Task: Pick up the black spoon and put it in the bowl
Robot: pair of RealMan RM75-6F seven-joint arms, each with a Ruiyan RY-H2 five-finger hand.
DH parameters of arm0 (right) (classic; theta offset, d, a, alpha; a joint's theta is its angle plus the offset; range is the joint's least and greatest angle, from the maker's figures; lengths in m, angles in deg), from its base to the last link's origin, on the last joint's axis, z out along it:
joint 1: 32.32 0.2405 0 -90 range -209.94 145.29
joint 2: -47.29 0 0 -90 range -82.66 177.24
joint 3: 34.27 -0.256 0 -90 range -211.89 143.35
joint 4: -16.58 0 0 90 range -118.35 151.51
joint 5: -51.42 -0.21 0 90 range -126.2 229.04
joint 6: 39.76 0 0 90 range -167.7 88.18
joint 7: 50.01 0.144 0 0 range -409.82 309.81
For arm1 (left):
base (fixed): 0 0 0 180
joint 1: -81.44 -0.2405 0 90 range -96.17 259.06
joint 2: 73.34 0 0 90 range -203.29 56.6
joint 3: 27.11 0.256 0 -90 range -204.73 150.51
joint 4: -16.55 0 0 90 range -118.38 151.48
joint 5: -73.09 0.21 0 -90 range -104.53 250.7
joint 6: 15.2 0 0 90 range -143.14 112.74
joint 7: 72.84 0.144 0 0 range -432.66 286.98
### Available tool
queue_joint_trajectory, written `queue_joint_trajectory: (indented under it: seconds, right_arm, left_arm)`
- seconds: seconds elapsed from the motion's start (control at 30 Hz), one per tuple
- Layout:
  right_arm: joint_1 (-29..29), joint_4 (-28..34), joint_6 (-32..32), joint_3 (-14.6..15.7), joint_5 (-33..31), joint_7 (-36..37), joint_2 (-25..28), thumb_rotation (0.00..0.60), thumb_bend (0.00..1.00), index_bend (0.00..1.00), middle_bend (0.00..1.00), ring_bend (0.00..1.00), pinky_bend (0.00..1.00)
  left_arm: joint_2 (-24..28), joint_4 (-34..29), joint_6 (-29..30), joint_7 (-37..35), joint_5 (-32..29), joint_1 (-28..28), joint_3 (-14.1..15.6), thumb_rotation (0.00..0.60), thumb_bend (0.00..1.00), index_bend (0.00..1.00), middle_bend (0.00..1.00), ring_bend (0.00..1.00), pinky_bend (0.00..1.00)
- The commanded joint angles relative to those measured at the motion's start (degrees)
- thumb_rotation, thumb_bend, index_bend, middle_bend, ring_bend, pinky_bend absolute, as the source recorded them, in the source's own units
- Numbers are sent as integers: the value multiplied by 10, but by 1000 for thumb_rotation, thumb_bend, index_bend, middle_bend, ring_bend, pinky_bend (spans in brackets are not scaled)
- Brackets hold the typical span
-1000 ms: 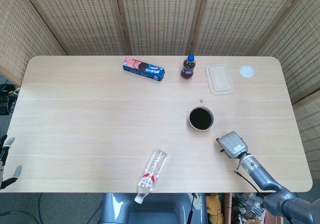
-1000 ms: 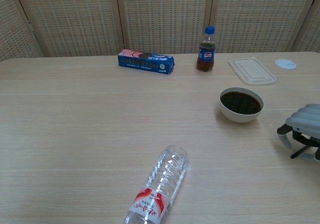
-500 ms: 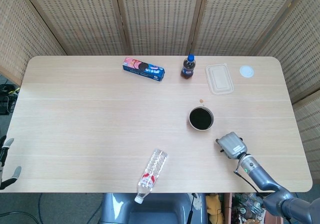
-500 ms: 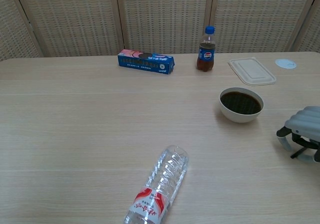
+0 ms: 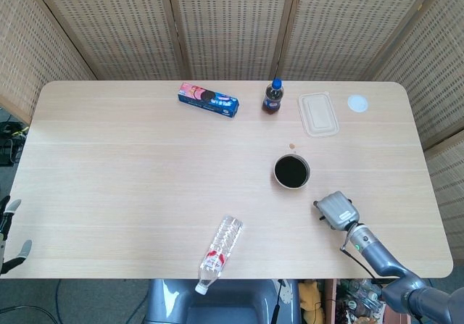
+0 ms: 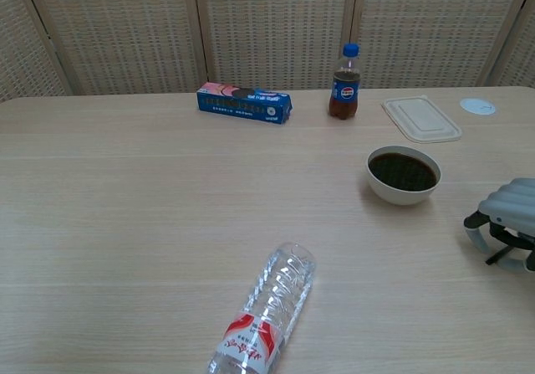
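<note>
Most of the right hand (image 6: 507, 222) is lying knuckles-up right of the bowl (image 5: 291, 171), fingers curling under over a dark sliver, perhaps the black spoon; its axis is unreadable. The left hand (image 5: 9, 241) is hanging off-table, fingers apart.

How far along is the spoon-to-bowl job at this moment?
Done: nothing yet; the bowl shows only a dark inside, with no handle sticking out. In hand: the right hand is curled low over the table beside the bowl, and a thin dark bar under it may be the black spoon; no grip can be confirmed. Left: lift, carry, release. The left hand hangs off the table, idle.
</note>
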Motion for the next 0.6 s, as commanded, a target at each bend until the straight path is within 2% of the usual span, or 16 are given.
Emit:
queue_joint_trajectory:
  seconds: [0.03, 0.6]
  right_arm:
    - [-1, -2, -1, 1, 0, 2, -1, 600, 509, 520, 912, 964, 1000]
    - [-7, -13, -1, 5, 4, 7, -14, 600, 527, 520, 913, 964, 1000]
  left_arm:
    - [0, -1, 1, 1, -1, -1, 0, 600, 365, 0, 0, 0, 0]
    - [-1, 2, -1, -1, -2, -1, 0, 600, 364, 0, 0, 0, 0]
